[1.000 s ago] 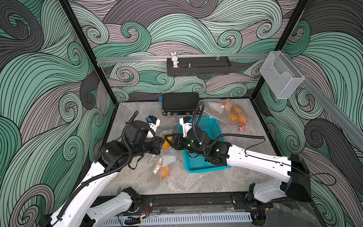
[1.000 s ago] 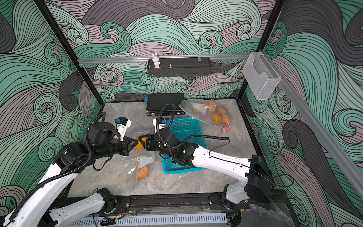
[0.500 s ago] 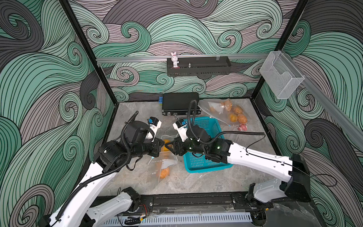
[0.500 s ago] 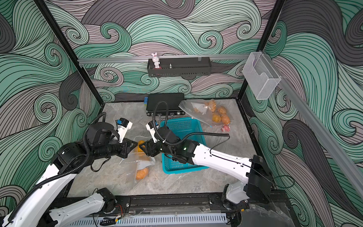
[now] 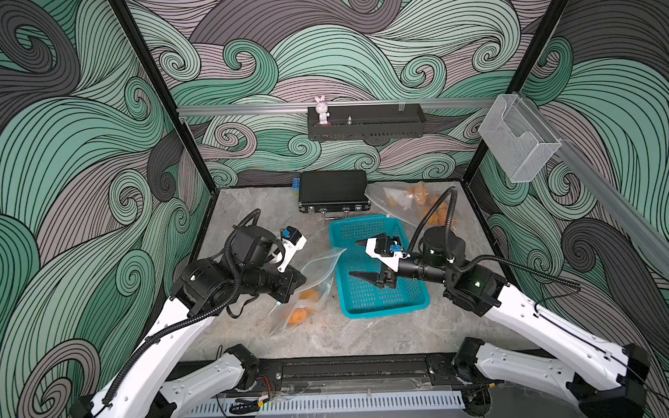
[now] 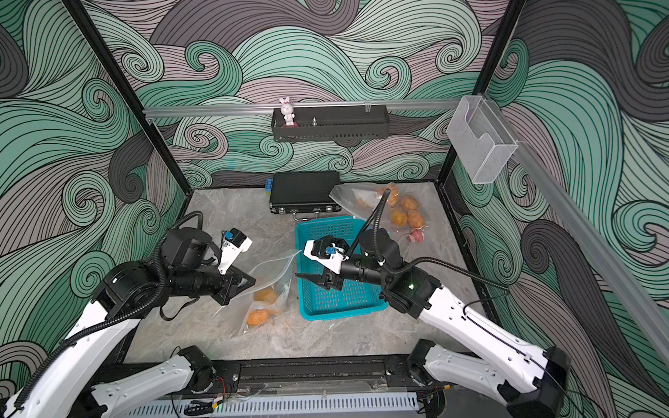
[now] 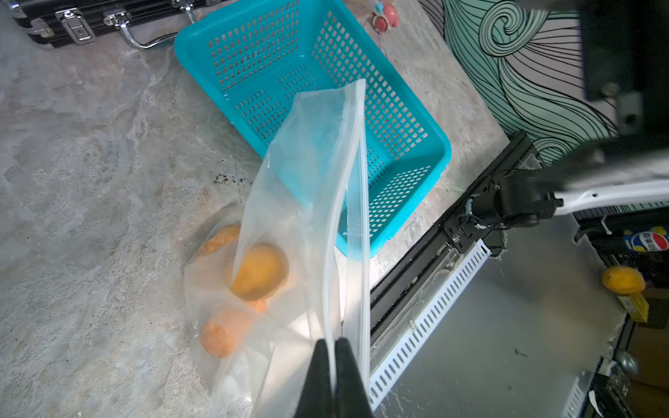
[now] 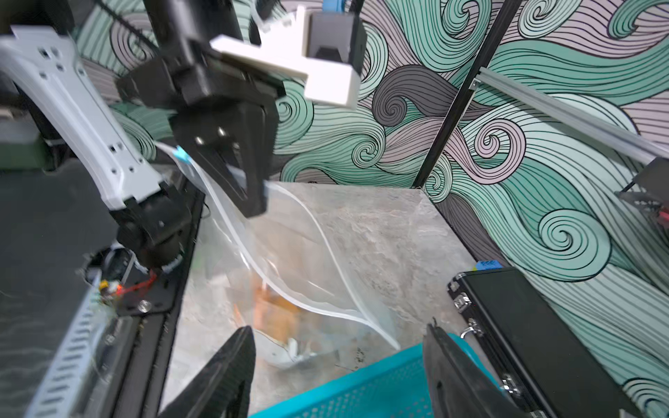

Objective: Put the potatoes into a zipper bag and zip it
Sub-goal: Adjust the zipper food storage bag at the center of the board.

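Zipper bag (image 7: 307, 163) pinched
Left gripper (image 7: 333, 347) clamps its thin clear rim, round orange potatoes (image 7: 259, 271) inside; right gripper (image 5: 355, 258) open above perforated teal basket (image 5: 386, 310).

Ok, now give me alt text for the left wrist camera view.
The left gripper, shut, pinches the open rim of a clear zipper bag holding a few orange potatoes on a grey table. An empty teal basket sits beside it, with a black case beyond.
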Robot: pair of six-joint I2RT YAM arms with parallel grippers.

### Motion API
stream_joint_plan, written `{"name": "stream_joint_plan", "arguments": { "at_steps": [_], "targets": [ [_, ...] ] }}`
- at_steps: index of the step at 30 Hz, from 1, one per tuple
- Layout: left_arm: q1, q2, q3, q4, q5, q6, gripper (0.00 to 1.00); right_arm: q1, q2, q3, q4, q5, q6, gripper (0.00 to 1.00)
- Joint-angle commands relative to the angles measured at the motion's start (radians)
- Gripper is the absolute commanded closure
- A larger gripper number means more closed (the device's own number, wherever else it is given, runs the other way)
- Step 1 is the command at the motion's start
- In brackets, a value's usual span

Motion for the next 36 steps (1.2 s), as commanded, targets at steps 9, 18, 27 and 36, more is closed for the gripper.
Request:
{"name": "stream_joint_plan", "arguments": {
  "at_steps": [9, 18, 27, 36],
  "targets": [
    [0.003, -0.029, 0.035, -0.100, 0.068, 0.076, 1.00, -0.040, 0.165, 0.074, -0.135, -0.129, -0.476, 0.31],
    [0.003, -0.035, 0.022, -0.104, 0.074, 0.076, 1.00, -0.047, 0.291, 0.176, -0.166, -0.219, -0.490, 0.54],
    [0.002, -0.034, 0.019, -0.096, 0.040, 0.064, 0.96, -0.062, 0.253, 0.167, -0.155, -0.246, -0.442, 1.00],
    [0.002, -0.110, 0.071, -0.086, -0.085, 0.055, 0.11, -0.212, 0.323, 0.225, -0.132, -0.248, -0.205, 1.00]
  ]
}}
